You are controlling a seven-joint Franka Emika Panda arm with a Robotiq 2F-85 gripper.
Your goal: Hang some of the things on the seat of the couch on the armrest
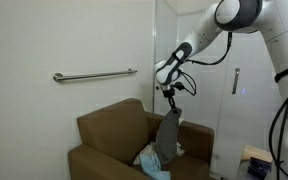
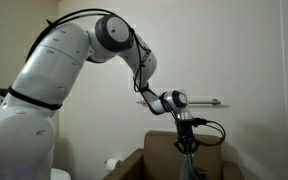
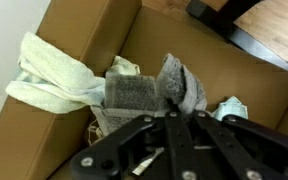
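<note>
A white wall with one steel bar (image 1: 94, 75) stands behind the brown couch (image 1: 109, 128). One grey-blue cloth (image 1: 167, 138) hangs over the seat (image 3: 214, 50), its top pinched in the tool (image 1: 170, 97), whose jaws are clamped on it. In the wrist view, one pale white-green cloth (image 3: 49, 75) lies at its nine o'clock, draped over the armrest (image 3: 79, 35). One pale blue piece (image 3: 230, 105) sits at three o'clock.

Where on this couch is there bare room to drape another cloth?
The brown upholstered armrest below the steel wall bar looks bare along its top. The seat cushion is crowded: pale blue and white cloths lie under the grey cloth hanging from the pincer.
</note>
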